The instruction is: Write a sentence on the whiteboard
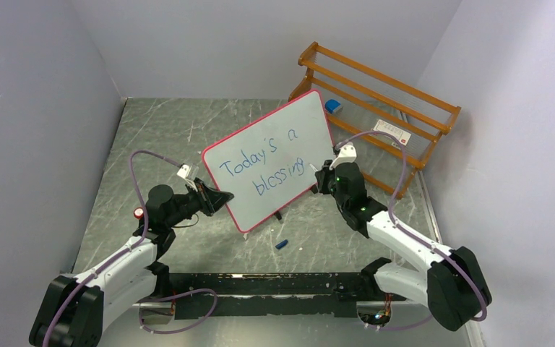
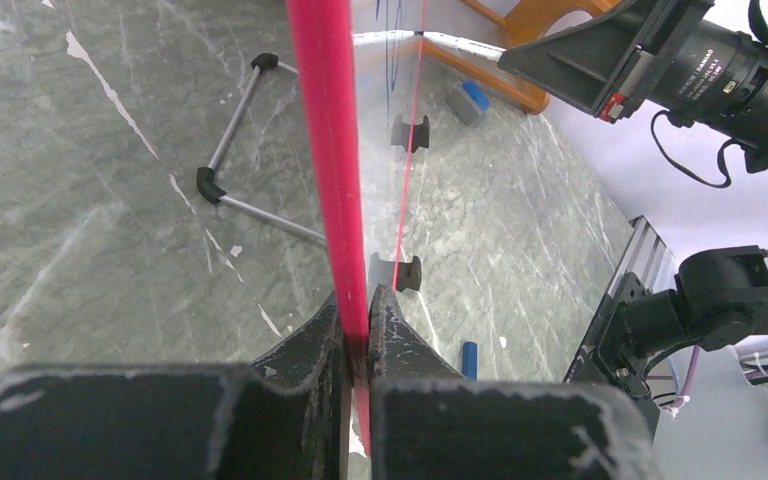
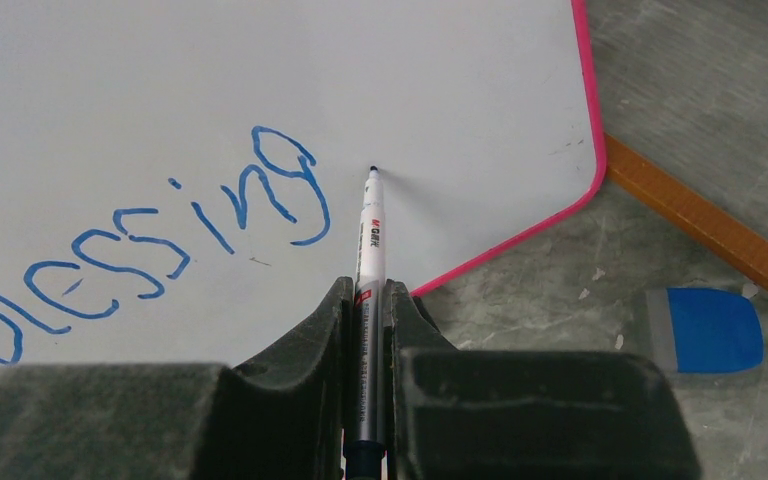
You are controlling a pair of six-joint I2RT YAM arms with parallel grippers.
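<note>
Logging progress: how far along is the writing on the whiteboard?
Done: the sentence "Today's a blessing" stands in blue on the whiteboard. In hand: the left gripper clamps its pink rim; the right gripper holds the marker, tip just past the "g". Left: perhaps a full stop, none visible yet.

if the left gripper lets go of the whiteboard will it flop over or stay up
Probably stays up: a wire stand shows behind the whiteboard, and black feet sit at its edge. Seen edge-on, its rim runs straight, so it is likely stiff. It looks thin and light, so a marker push might slide it once the left gripper lets go.
</note>
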